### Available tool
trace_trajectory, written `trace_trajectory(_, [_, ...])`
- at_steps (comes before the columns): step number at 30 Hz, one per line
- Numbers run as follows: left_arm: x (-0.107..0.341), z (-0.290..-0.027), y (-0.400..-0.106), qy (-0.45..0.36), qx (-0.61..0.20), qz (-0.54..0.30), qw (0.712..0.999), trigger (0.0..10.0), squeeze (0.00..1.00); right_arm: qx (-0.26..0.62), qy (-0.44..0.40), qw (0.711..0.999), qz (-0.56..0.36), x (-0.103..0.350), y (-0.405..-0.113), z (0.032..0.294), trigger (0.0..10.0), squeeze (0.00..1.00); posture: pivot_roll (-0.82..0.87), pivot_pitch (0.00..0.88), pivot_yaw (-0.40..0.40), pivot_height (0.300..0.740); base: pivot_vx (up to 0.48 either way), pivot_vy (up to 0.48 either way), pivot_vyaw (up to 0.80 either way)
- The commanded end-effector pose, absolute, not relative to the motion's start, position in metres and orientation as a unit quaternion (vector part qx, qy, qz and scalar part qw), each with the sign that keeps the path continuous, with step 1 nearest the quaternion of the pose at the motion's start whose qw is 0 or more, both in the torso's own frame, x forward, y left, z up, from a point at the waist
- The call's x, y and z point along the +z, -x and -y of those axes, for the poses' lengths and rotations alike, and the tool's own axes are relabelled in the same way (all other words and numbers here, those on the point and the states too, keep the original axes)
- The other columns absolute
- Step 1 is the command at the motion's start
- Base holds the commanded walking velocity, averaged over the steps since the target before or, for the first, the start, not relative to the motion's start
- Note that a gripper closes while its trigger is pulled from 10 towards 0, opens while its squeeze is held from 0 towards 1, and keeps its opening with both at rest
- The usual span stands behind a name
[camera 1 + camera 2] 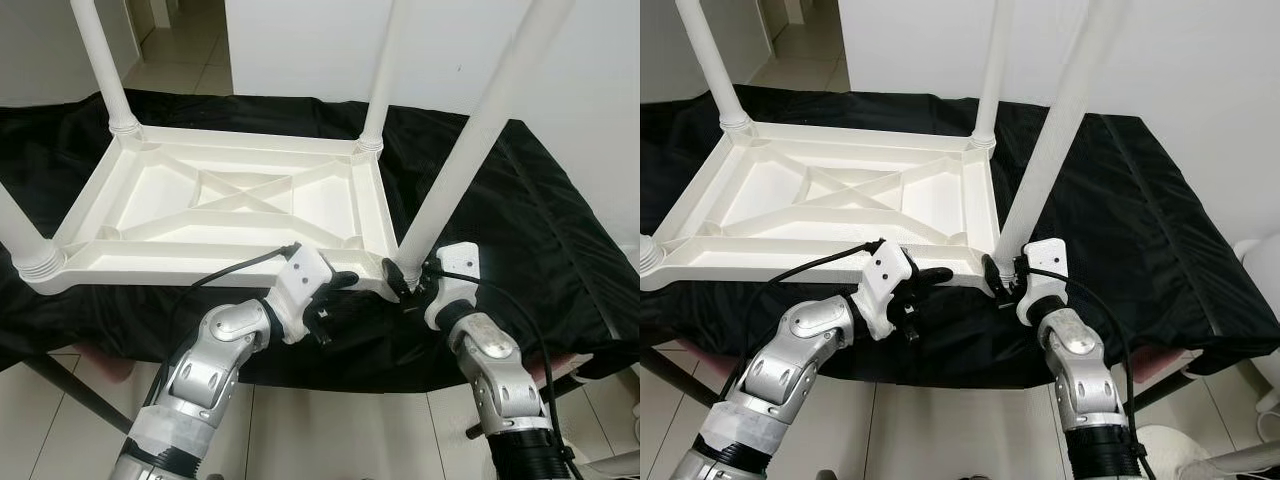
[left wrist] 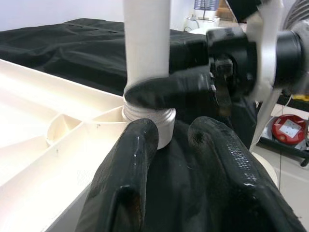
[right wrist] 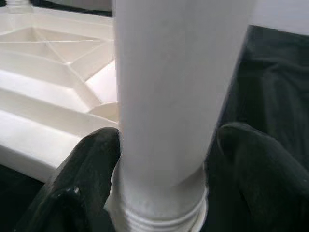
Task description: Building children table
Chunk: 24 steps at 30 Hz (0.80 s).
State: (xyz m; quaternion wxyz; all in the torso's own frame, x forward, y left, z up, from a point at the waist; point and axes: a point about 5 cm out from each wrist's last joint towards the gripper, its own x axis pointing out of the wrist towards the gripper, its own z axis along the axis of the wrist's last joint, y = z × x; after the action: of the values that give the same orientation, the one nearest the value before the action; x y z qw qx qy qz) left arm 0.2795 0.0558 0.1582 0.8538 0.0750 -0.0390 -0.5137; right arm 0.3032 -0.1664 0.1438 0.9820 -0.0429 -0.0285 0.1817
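Observation:
A white plastic children's table top [image 1: 200,262] lies upside down on a black cloth [image 1: 530,230]. Its legs stand upward from the corner sockets. The near-right leg [image 1: 470,150] is tall and white. My right gripper [image 1: 405,280] is open around the base of this leg, one finger [image 3: 91,164] on each side of it, just above the threaded collar [image 2: 147,113]. My left gripper [image 1: 330,305] is open at the front rim beside that corner. One of its fingers [image 2: 128,179] rests against the rim, and the other finger [image 2: 227,164] lies over the cloth.
The far-right leg [image 1: 385,70], far-left leg [image 1: 100,60] and near-left leg [image 1: 20,240] rise around the top. The cloth-covered support ends just before my arms, with tiled floor [image 1: 330,430] below. A white wall [image 1: 300,40] stands behind. A red object [image 2: 289,128] lies on a low black shelf.

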Motion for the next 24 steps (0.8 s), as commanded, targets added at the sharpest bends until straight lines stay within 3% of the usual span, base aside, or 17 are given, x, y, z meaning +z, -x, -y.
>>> trace_trajectory(1, [0.157,-0.055,-0.281,-0.08,-0.513,0.037,0.854,10.0,0.0,0.208,0.057,0.976,0.025,0.144,-0.308,0.175,10.0,0.0,-0.01,0.035,-0.046,0.74,0.0,0.0,0.0])
trace_trajectory(12, [0.159,-0.054,-0.283,-0.089,-0.516,0.038,0.851,10.0,0.0,0.306,0.106,0.946,0.004,0.144,-0.324,0.179,10.0,0.0,-0.01,0.038,-0.03,0.74,0.0,0.0,0.0])
trace_trajectory(13, [0.159,-0.055,-0.284,-0.09,-0.516,0.038,0.851,10.0,0.0,0.31,0.114,0.944,-0.007,0.141,-0.328,0.178,5.4,0.0,0.0,0.04,-0.027,0.74,0.0,0.0,0.0])
trace_trajectory(14, [0.16,-0.055,-0.284,-0.089,-0.515,0.039,0.851,10.0,0.0,0.315,0.115,0.942,-0.018,0.137,-0.33,0.177,0.0,0.0,0.0,0.041,-0.027,0.74,0.0,0.0,0.0])
trace_trajectory(24, [0.161,-0.056,-0.284,-0.089,-0.511,0.039,0.854,10.0,0.0,0.332,0.105,0.937,-0.036,0.129,-0.332,0.179,0.0,0.0,0.01,0.042,-0.028,0.74,0.0,0.0,0.0])
